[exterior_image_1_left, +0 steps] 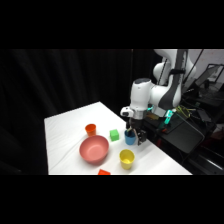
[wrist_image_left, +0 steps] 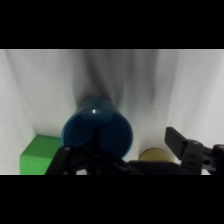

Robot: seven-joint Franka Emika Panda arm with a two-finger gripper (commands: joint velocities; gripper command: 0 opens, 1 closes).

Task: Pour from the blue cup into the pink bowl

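Observation:
The blue cup (exterior_image_1_left: pixel 130 138) stands upright on the white table, right of the green block. My gripper (exterior_image_1_left: pixel 131 128) has come down onto it from above. In the wrist view the blue cup (wrist_image_left: pixel 97 131) fills the middle, its rim facing the camera. The gripper (wrist_image_left: pixel 120 149) is open: the right finger (wrist_image_left: pixel 176 142) stands clear of the cup's wall, while the left one sits at the cup's other side, partly hidden by the linkage. The pink bowl (exterior_image_1_left: pixel 94 150) lies on the table to the cup's left, nearer the front, and is out of the wrist view.
An orange cup (exterior_image_1_left: pixel 90 129) stands behind the bowl. The green block (exterior_image_1_left: pixel 115 134) (wrist_image_left: pixel 37 156) sits close beside the blue cup. A yellow cup (exterior_image_1_left: pixel 127 158) (wrist_image_left: pixel 154 154) stands in front of it. A red object (exterior_image_1_left: pixel 104 172) lies at the table's front edge (exterior_image_1_left: pixel 75 172).

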